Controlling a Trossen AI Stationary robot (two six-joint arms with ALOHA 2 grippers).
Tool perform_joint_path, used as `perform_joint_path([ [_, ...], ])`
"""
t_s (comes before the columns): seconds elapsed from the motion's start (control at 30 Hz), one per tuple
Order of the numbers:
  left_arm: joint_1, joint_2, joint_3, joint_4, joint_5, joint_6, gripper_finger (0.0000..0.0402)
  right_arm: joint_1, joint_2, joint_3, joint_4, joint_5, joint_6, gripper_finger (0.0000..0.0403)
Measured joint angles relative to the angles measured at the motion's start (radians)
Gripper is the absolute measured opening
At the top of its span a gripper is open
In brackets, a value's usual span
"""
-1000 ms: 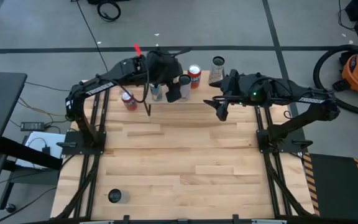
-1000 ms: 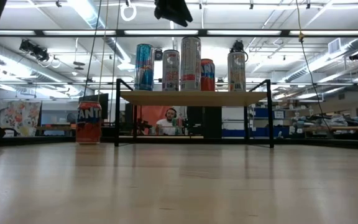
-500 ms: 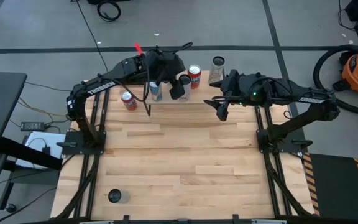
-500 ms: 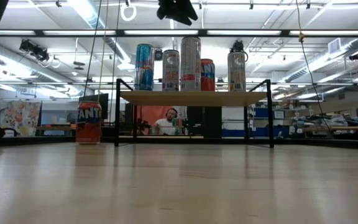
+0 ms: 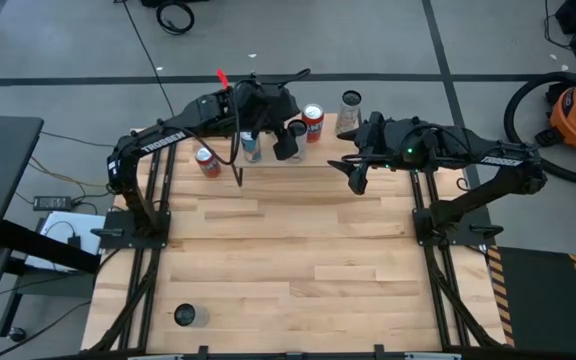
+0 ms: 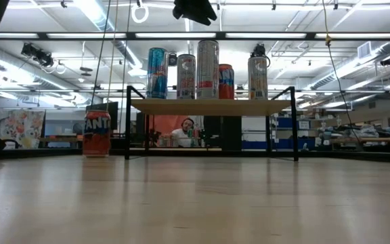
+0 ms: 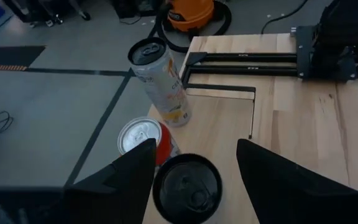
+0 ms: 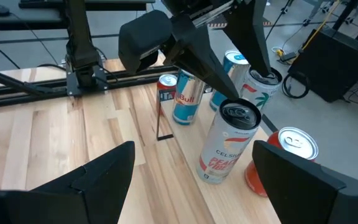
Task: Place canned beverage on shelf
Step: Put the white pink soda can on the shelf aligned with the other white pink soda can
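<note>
Left gripper still above tall can on shelf, fingers apart; right gripper unchanged at 3 o'clock, fingers apart.

We see a tabletop of pale, smooth wood planks. The shelf is light wood on thin matt black metal legs. The cans are glossy printed metal.

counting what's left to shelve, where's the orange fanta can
The orange Fanta can stands on the table, left of the shelf in the low view, not on it.
</note>
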Motion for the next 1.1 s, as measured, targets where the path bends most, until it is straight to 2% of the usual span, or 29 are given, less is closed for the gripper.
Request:
perform_joint_path([
  [0.13,0.001,0.000,0.000,0.019,-0.008,-0.028,0.0236,0.000,0.000,0.000,-0.002,0.000,0.000,0.0336],
  [0.33,0.002,0.000,0.000,0.019,-0.077,-0.033,0.0236,0.000,0.000,0.000,-0.005,0.000,0.000,0.0336],
  [0.73,0.024,0.000,0.000,0.005,-0.071,-0.035,0.0236,0.000,0.000,0.000,-0.005,-0.001,0.000,0.0336],
  [1.1,0.011,0.025,-0.001,-0.042,-0.010,-0.062,0.0236,0.000,0.000,0.000,-0.005,-0.001,0.000,0.0336],
])
